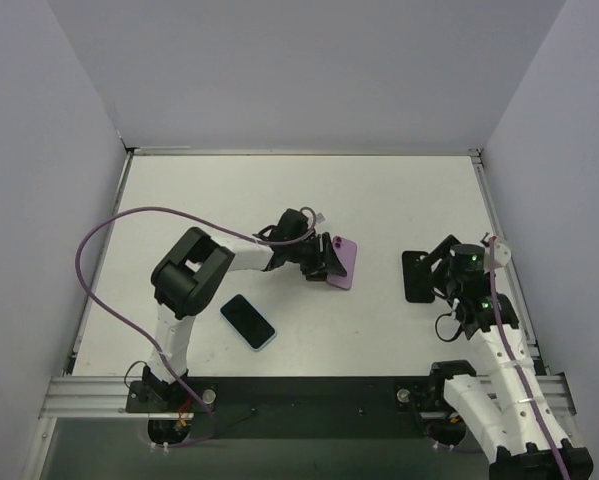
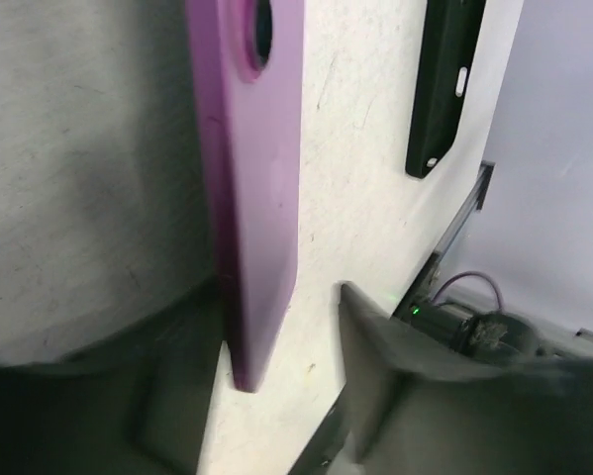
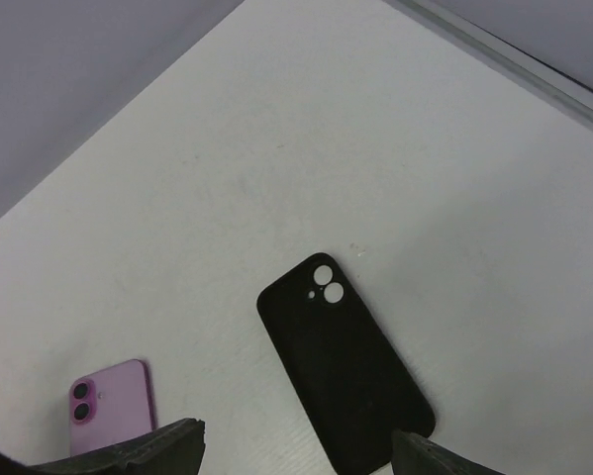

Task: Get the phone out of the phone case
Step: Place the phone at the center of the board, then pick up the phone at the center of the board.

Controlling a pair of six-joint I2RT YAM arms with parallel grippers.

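Phone (image 1: pixel 247 321) lies screen-up near your left arm's base, well apart from the purple phone and the black case. Purple phone (image 2: pixel 251 198) sits loose between the left gripper's (image 2: pixel 276 386) spread fingers. Black case (image 3: pixel 341 361), seemingly empty, lies under the right gripper's (image 3: pixel 286 455) parted jaws. You appear to be at the release; next, close the right gripper on the black case.

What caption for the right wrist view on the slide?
Open right gripper over a matte black phone case lying flat on the white table, pink phone at lower left.
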